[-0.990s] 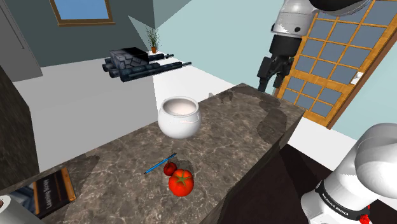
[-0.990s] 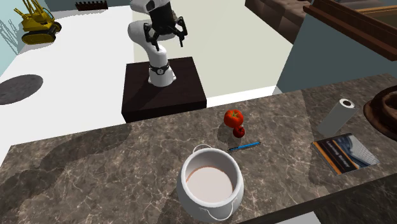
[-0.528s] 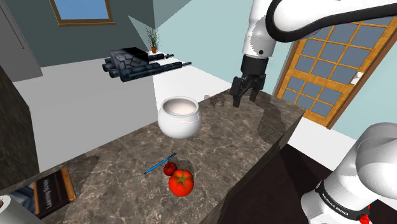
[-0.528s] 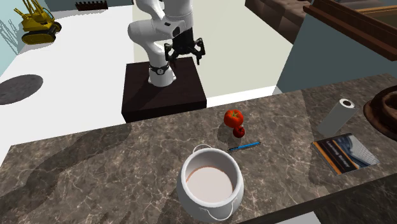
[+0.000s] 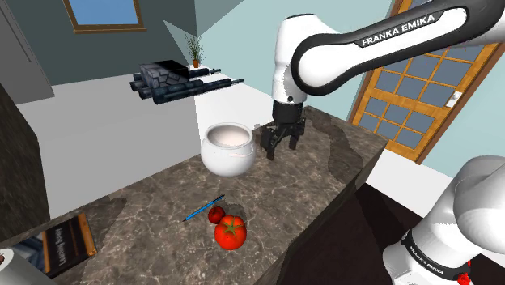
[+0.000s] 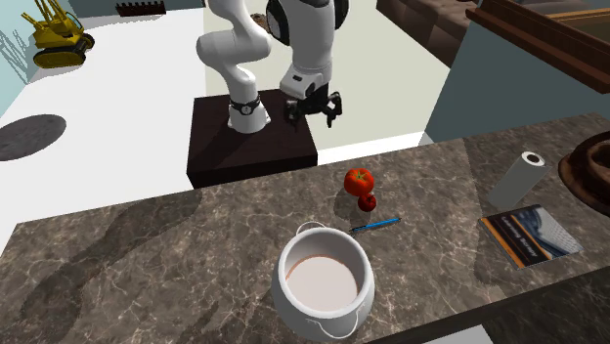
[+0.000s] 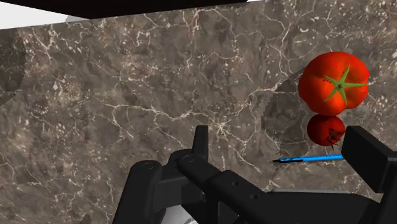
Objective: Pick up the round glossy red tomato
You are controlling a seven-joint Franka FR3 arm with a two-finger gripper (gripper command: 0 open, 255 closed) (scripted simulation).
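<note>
A large bright red tomato (image 5: 230,232) (image 6: 359,180) (image 7: 334,83) with a green star-shaped stem sits on the dark marble counter (image 5: 324,170) near its edge. A smaller, darker red tomato (image 5: 216,214) (image 6: 368,202) (image 7: 326,130) touches it. My black gripper (image 5: 277,146) (image 6: 313,109) (image 7: 283,149) hangs open over the counter, just to the right of the white pot (image 5: 228,148) in the shoulder view. Both tomatoes lie well below and to the left of it there. Nothing is between the fingers.
A blue pen (image 5: 203,208) (image 6: 375,225) (image 7: 310,158) lies beside the small tomato. The white pot (image 6: 324,283) stands mid-counter. A book (image 5: 66,241) (image 6: 531,235) and a paper roll (image 6: 520,176) sit at the counter's far end. The counter edge runs close to the tomatoes.
The arm has swung down and to the shoulder view's left, from high near the door to just beside the pot. The fingers stayed open; the tomatoes have not moved.
</note>
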